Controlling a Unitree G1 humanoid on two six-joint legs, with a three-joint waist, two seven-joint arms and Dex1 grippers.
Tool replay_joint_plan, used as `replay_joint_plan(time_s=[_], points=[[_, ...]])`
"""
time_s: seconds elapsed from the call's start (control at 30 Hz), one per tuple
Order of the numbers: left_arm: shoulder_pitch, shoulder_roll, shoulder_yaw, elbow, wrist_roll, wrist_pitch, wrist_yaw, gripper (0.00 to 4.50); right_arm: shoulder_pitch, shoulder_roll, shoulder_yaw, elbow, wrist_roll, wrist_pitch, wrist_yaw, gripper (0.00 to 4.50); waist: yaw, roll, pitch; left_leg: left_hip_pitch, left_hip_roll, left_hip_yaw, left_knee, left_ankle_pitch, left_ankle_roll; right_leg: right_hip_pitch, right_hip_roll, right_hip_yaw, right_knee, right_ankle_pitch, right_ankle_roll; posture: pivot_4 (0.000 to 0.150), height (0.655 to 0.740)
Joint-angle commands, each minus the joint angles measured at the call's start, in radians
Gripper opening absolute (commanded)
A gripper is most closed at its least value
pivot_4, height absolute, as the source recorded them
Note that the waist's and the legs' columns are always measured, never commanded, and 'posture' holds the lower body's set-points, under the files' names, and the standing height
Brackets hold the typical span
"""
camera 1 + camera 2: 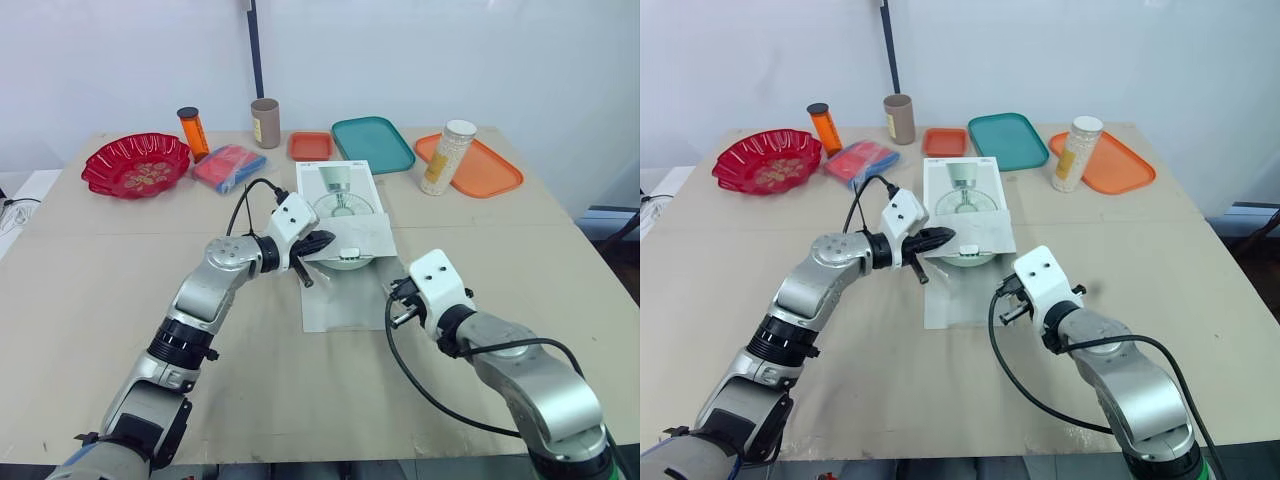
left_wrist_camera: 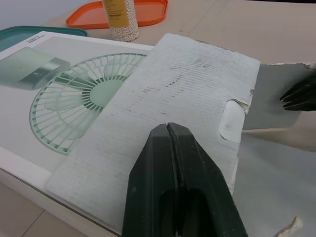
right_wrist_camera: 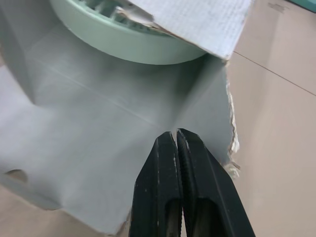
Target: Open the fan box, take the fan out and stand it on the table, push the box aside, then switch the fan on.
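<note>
where the head camera looks down over my arms, the white fan box (image 1: 338,190) lies flat in the middle of the pale wooden table (image 1: 100,290), a mint-green fan printed on its lid and its near end open towards me. one cardboard lifted flap (image 1: 362,236) tilts over the opening, and under it the rounded green rim of the fan (image 1: 346,263) shows, inside the box. a grey flat flap (image 1: 338,300) lies on the table in front of the opening. my left gripper (image 1: 318,243) sits at the lifted flap's left edge, my right gripper (image 1: 402,298) at the flat flap's right edge. beyond the box are a teal tray (image 1: 372,143) and an orange tray (image 1: 485,168), with a jar of white beads (image 1: 447,157) just by it. from my left wrist, my two black fingers (image 2: 153,177) are pressed together with no gap and nothing between them, their tips over the lifted flap's pale, ribbed, scuffed card; i cannot tell whether they touch it. from my right wrist, the fingers (image 3: 158,192) are likewise closed tight and empty, over the smooth flat flap near its torn, ragged edge. just beyond, the fan's smooth curved green body sits under the lifted flap's corner.
</note>
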Motion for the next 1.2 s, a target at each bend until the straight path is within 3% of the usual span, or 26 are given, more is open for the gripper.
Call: replay_joint_plan(time_s=[0.03,0.63,1.2], points=[[0.003,0.007,0.001,-0.006,0.003,-0.001,-0.007,0.00,-0.038,-0.020,-0.009,0.061,-0.036,-0.084,0.016,0.09,0.000,0.000,0.000,0.000,0.000,0.000,0.000,0.000,0.000,0.000,0.000,0.000,0.000,0.000,0.000,0.150,0.7400],[0.021,0.019,0.003,-0.039,0.001,0.015,0.006,0.00,-0.203,0.005,0.025,0.434,-0.128,-0.390,0.124,0.09,-0.002,0.000,0.000,0.000,0.000,0.001,0.000,0.001,-0.001,-0.001,0.000,0.001,0.000,0.000,0.000,0.150,0.7400],[0.026,0.018,0.009,-0.062,-0.001,0.035,0.024,0.00,-0.231,0.071,0.020,0.471,-0.112,-0.459,0.211,0.09,-0.003,0.000,0.000,0.000,0.000,0.001,0.000,0.003,-0.005,-0.001,0.000,0.001,0.000,0.000,0.000,0.150,0.7400]])
